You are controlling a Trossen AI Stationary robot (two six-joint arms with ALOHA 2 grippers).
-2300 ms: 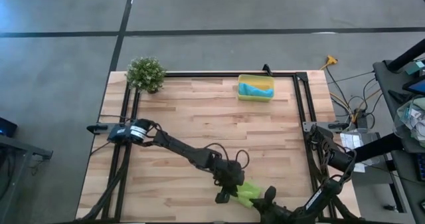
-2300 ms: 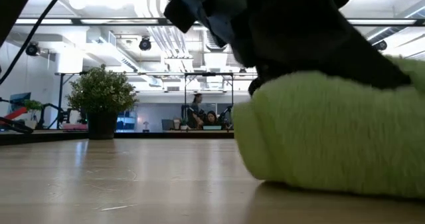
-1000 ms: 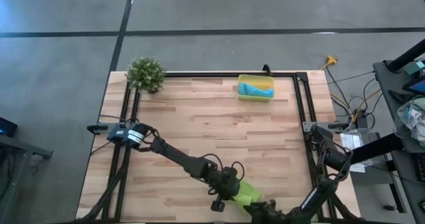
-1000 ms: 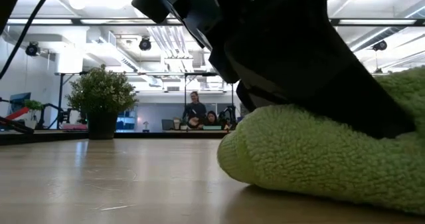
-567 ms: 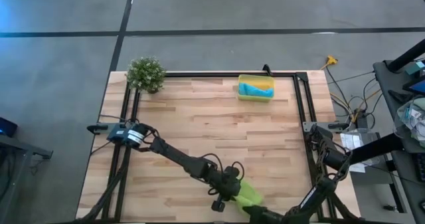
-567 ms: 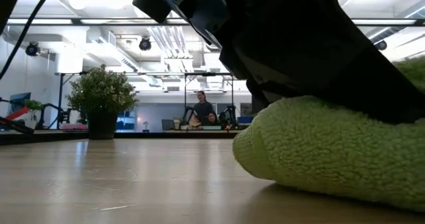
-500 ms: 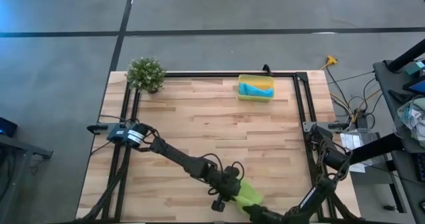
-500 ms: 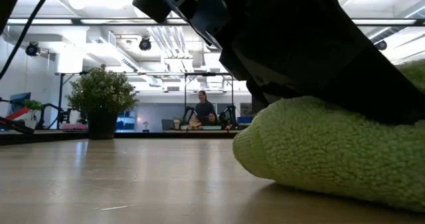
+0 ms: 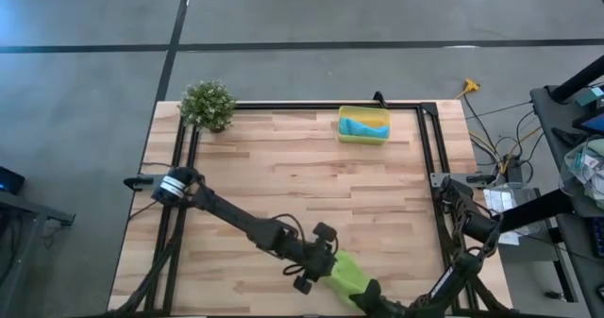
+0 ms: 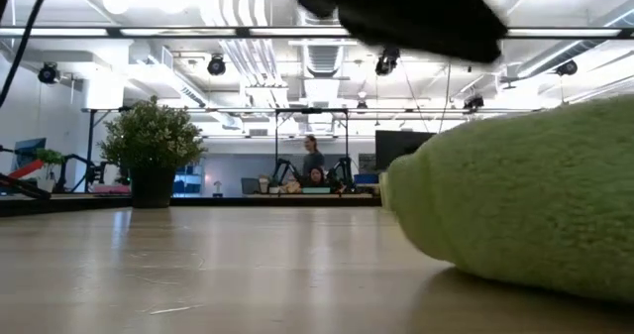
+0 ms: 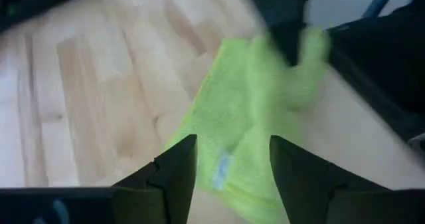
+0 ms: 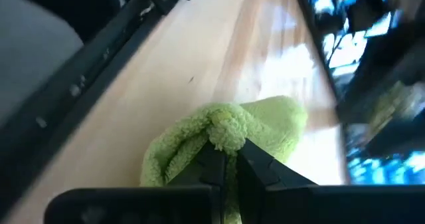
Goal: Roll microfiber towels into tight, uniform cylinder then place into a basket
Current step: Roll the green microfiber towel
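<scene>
The left gripper (image 11: 229, 161) has been lifted off the green towel (image 9: 347, 276), jaws spread. The right gripper (image 12: 229, 159) remains pinching the towel's end. The roll is still loose; more tightening comes next.

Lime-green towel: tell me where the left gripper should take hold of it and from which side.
Probably mid-roll, from above. The lime-green towel lies bunched as a short fat roll near the table's front edge; the right gripper already pinches one end. The left gripper, jaws open just beside it, could straddle the free rounded end across the roll's width, so the layers stay wound.
</scene>
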